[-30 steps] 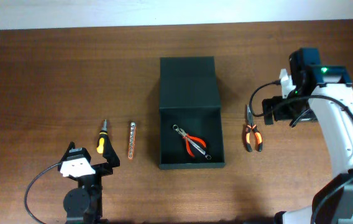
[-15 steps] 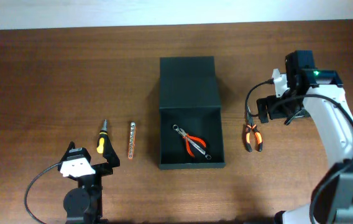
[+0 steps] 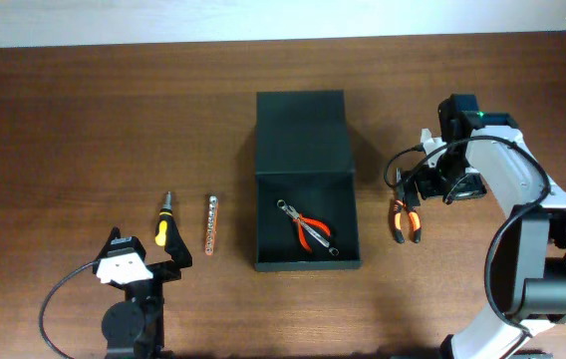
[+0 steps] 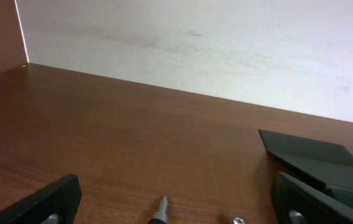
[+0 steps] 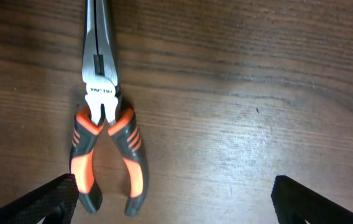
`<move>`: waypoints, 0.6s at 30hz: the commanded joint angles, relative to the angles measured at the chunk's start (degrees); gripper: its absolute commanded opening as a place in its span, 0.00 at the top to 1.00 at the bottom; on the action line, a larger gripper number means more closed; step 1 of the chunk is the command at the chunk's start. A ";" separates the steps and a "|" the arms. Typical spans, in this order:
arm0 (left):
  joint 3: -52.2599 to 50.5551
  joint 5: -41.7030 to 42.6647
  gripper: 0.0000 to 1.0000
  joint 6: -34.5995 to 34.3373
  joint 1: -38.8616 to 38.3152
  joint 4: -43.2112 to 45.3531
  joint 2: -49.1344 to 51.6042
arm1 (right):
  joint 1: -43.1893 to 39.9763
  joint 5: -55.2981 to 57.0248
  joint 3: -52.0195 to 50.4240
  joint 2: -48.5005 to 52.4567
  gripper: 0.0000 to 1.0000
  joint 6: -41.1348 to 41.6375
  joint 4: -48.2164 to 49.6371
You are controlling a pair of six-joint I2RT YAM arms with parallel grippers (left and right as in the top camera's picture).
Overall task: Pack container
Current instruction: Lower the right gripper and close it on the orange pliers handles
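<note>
The container (image 3: 303,150) is a dark box at the table's middle, open, with its flap lid laid back on the far side. Small red-handled pliers (image 3: 308,229) lie inside. Orange-and-black long-nose pliers (image 3: 404,214) lie on the wood just right of it. My right gripper (image 3: 434,189) hovers open above them. In the right wrist view the long-nose pliers (image 5: 105,137) sit close to the left finger (image 5: 40,202), untouched. My left gripper (image 3: 148,249) rests open at the near left, on the near side of a yellow-handled screwdriver (image 3: 163,224). The screwdriver tip (image 4: 160,213) shows between its fingers.
A thin strip of bits (image 3: 211,224) lies between the screwdriver and the container. A white wall (image 4: 226,50) rises beyond the table's far edge. In the left wrist view the container's lid (image 4: 307,152) shows at the right.
My right arm has swung left and nearer, bringing its open gripper over the long-nose pliers. The left arm and the tools have not moved.
</note>
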 commanded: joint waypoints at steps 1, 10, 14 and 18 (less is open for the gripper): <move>-0.22 0.22 0.01 -0.26 0.28 -0.04 -0.44 | -0.33 -0.87 -0.57 0.87 0.01 -0.15 0.50; -0.22 0.22 0.01 -0.26 0.28 -0.04 -0.44 | -0.33 -0.87 -5.60 0.92 0.01 1.84 3.48; -0.22 0.22 0.01 -0.26 0.28 -0.07 -0.44 | -0.33 -0.98 -8.92 0.94 0.01 4.17 6.60; -0.22 0.22 0.01 -0.26 0.28 -0.04 -0.44 | -0.35 -0.85 -9.35 0.94 0.01 5.29 7.48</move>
